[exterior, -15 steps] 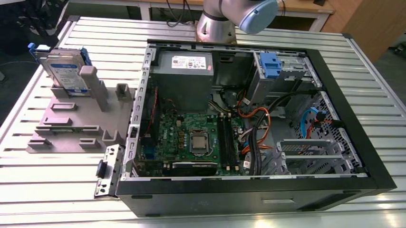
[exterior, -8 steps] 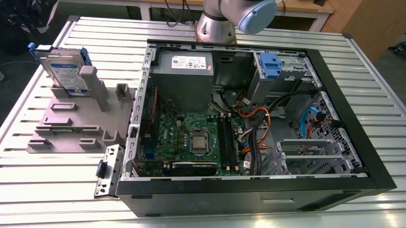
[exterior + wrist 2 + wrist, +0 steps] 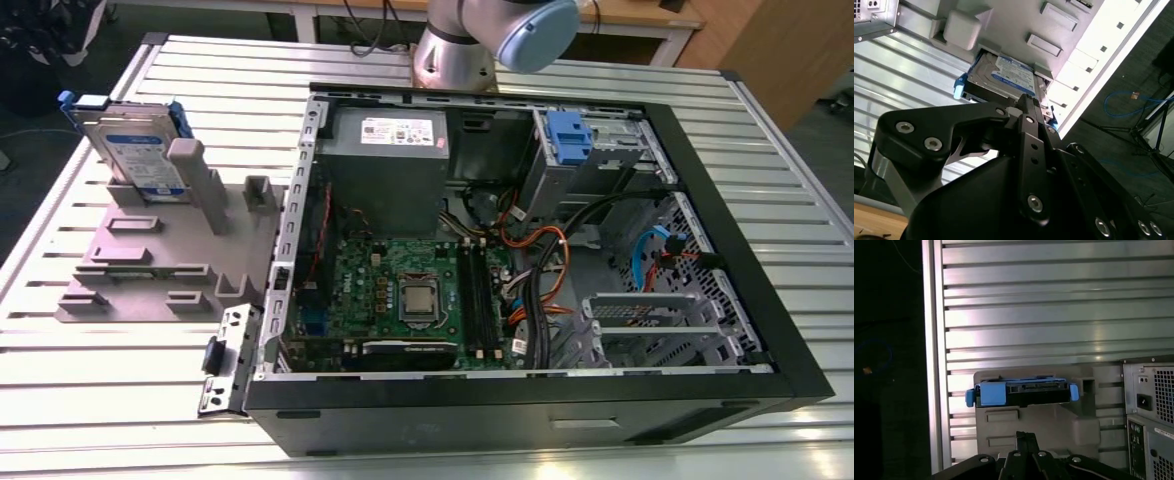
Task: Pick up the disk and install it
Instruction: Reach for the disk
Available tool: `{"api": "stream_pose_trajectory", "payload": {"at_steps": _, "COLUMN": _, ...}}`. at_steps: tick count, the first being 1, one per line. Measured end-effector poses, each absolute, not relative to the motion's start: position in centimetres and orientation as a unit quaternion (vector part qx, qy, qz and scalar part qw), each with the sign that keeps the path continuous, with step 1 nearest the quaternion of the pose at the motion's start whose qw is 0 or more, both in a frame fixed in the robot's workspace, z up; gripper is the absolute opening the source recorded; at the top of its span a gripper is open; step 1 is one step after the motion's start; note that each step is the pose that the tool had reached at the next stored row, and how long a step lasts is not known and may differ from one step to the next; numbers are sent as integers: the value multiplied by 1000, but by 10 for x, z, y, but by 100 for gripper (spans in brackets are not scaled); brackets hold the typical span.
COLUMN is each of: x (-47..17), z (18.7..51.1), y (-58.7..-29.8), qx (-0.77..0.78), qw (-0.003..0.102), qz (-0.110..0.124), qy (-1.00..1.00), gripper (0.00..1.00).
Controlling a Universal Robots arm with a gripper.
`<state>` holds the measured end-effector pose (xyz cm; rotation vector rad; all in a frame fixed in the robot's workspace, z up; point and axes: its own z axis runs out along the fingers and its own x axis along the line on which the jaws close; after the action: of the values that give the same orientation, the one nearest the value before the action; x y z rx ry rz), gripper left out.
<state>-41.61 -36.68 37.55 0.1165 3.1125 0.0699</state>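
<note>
The disk (image 3: 1021,392) is standing edgewise in a grey holder (image 3: 1054,422), lying untouched at twelve o'clock from the end effector (image 3: 1026,439). The end effector is standing shut.

Open room above the disk (image 3: 138,150); a grey post (image 3: 187,175) stands just beside it.

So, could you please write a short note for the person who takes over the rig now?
Gripper: faces the disk, apart from it, not holding it.
Disk: stands on edge in the grey holder, at the exterior view's left of the open computer case.
Done: nothing that shows.
Left: pick up the disk and install it.
</note>
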Motion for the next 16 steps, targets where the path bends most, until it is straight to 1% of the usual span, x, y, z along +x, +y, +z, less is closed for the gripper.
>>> {"api": "stream_pose_trajectory", "payload": {"at_steps": 11, "x": -428, "z": 370, "y": -352, "qx": 40, "qw": 13, "qz": 22, "qy": 999, "gripper": 11}}
{"api": "stream_pose_trajectory", "payload": {"at_steps": 16, "x": -431, "z": 369, "y": -350, "qx": 40, "qw": 13, "qz": 22, "qy": 999, "gripper": 11}}
